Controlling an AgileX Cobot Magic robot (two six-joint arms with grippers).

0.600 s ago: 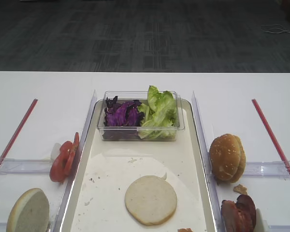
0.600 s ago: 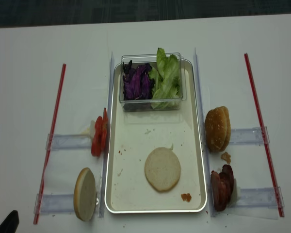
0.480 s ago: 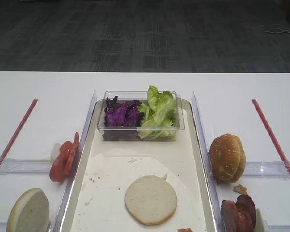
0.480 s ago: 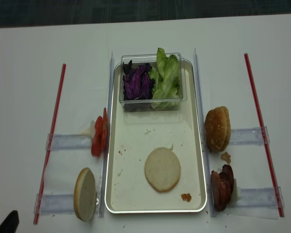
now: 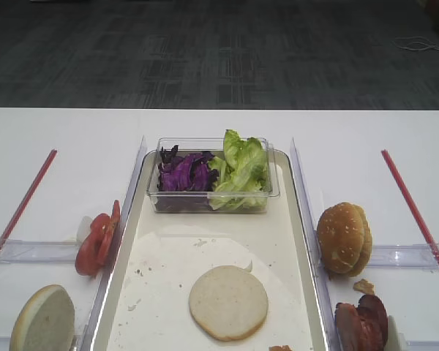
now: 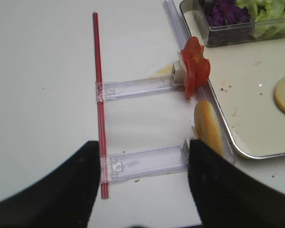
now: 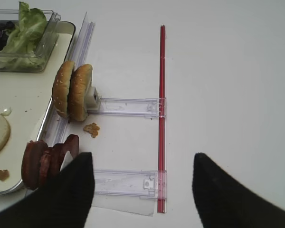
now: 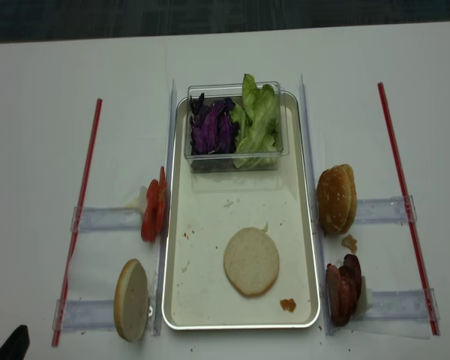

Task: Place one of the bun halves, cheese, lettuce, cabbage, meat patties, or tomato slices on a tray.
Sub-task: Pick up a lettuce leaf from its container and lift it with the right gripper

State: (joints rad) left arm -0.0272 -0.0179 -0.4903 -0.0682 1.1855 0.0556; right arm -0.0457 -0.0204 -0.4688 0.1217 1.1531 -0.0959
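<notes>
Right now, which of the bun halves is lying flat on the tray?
The pale round bun half near the tray's front end. The others stand on edge outside the tray: one front left, a sesame pair right.

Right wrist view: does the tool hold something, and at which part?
Nothing is held. The right tool stands open above the bare white table.

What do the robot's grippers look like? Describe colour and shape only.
Little shows. In each wrist view, the right gripper and left gripper appear as two broad, matte black fingers with rounded tips. No cables, markings or arm links are visible.
</notes>
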